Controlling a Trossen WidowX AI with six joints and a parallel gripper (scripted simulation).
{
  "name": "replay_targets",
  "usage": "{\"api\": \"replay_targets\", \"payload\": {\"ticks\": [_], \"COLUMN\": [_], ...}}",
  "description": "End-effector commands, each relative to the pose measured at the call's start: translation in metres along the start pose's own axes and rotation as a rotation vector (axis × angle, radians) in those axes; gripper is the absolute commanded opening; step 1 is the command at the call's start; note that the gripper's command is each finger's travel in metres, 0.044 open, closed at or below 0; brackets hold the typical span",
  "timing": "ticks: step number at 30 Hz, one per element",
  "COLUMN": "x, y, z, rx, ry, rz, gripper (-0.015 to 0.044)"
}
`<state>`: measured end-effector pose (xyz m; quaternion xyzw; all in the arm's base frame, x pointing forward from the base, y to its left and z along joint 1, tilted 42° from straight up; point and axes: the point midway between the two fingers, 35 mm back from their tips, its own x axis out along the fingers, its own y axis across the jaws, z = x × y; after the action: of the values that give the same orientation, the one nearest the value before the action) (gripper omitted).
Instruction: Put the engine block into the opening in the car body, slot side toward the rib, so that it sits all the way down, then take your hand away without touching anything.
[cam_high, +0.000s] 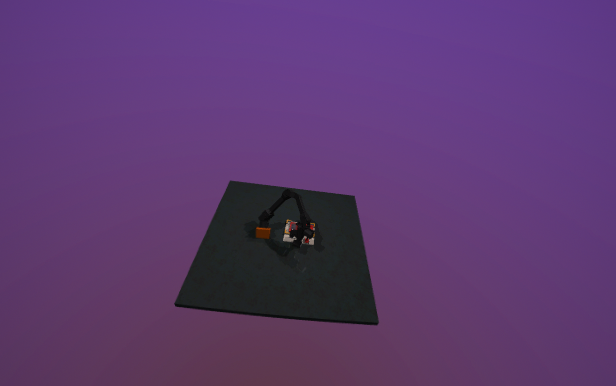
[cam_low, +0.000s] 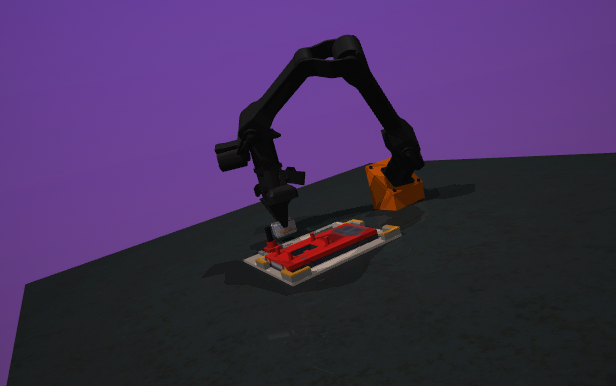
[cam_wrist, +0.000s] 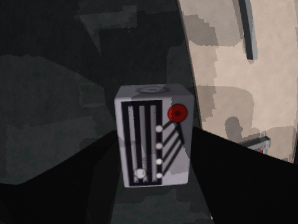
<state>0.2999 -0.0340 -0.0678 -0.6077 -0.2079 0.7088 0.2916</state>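
The engine block (cam_low: 284, 230) (cam_wrist: 152, 117), a pale grey box with dark stripes and a red round mark on top, is between the fingers of my gripper (cam_low: 285, 224) (cam_wrist: 153, 136). The gripper is shut on it, one finger on each side. The block is just off the edge of the pale tray (cam_low: 350, 256) (cam_wrist: 220, 80); whether its underside touches the table cannot be told. The red car body (cam_low: 295, 260) lies in the tray, with its dark opening (cam_low: 305, 248) facing up. In the top view the arm hides the block.
A red part with a black post (cam_low: 270, 245) stands at the tray's end, close to the gripper. Yellow-topped corner blocks (cam_low: 296, 273) rise around the car body. The orange arm base (cam_high: 263, 233) (cam_low: 397, 199) stands beyond the tray on the dark table (cam_high: 280, 290).
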Motion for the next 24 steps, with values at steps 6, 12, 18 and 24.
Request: {"api": "replay_targets", "payload": {"ticks": [6,12,18,24], "x": [-0.029,-0.047,-0.067,-0.086], "y": [0.001,0.002,0.002,0.001], "z": [-0.005,-0.005,-0.005,-0.003], "rx": [-0.007,-0.007,-0.007,-0.007], "ry": [0.011,0.011,0.011,0.01], "rz": [0.009,0.01,0.01,0.01], "gripper": [0.0,0.0,0.0,0.0]}}
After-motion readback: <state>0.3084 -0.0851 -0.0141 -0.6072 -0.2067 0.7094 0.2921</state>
